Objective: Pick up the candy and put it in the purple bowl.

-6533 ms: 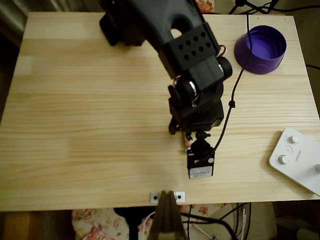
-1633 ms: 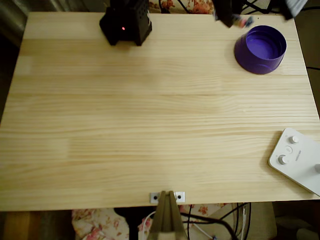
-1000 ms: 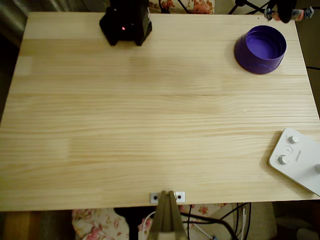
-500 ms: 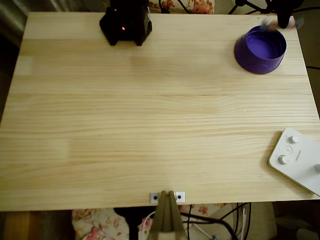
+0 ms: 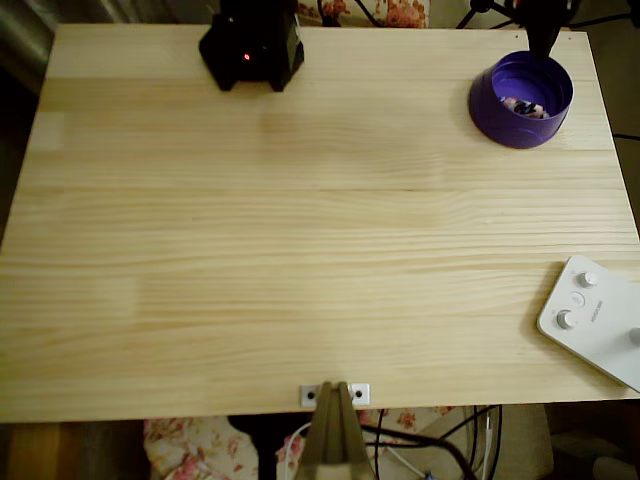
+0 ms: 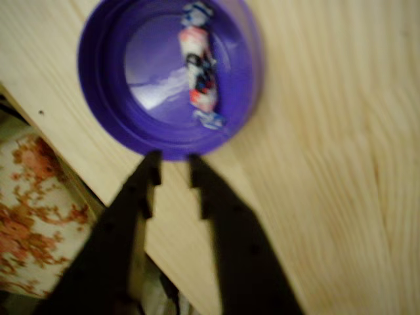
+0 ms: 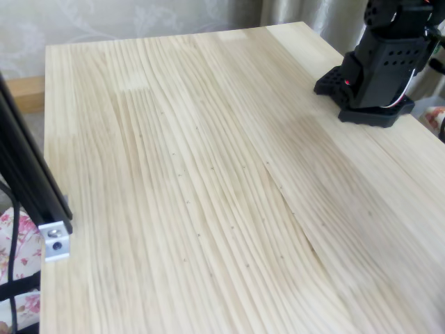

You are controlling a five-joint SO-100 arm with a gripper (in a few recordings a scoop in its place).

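The candy (image 6: pixel 199 72), a pinkish-white wrapped sweet with dark markings and bluish twisted ends, lies on the floor of the purple bowl (image 6: pixel 105 111). In the overhead view the candy (image 5: pixel 525 106) rests inside the purple bowl (image 5: pixel 490 105) at the table's far right corner. My gripper (image 6: pixel 172 172) hangs above the bowl's rim, nearly closed, with a narrow gap and nothing between its black fingers (image 6: pixel 141 180). In the overhead view a dark part of the arm (image 5: pixel 545 20) pokes in at the top edge, just behind the bowl.
The arm's black base (image 5: pixel 251 45) stands at the table's back edge, and the base (image 7: pixel 375 69) also shows at the upper right of the fixed view. A white device with knobs (image 5: pixel 595 320) sits at the front right. A metal bracket (image 5: pixel 335 393) holds to the front edge.
The candy has dropped from my gripper into the purple bowl. Before that the arm swung from the table's middle front to the bowl carrying it.
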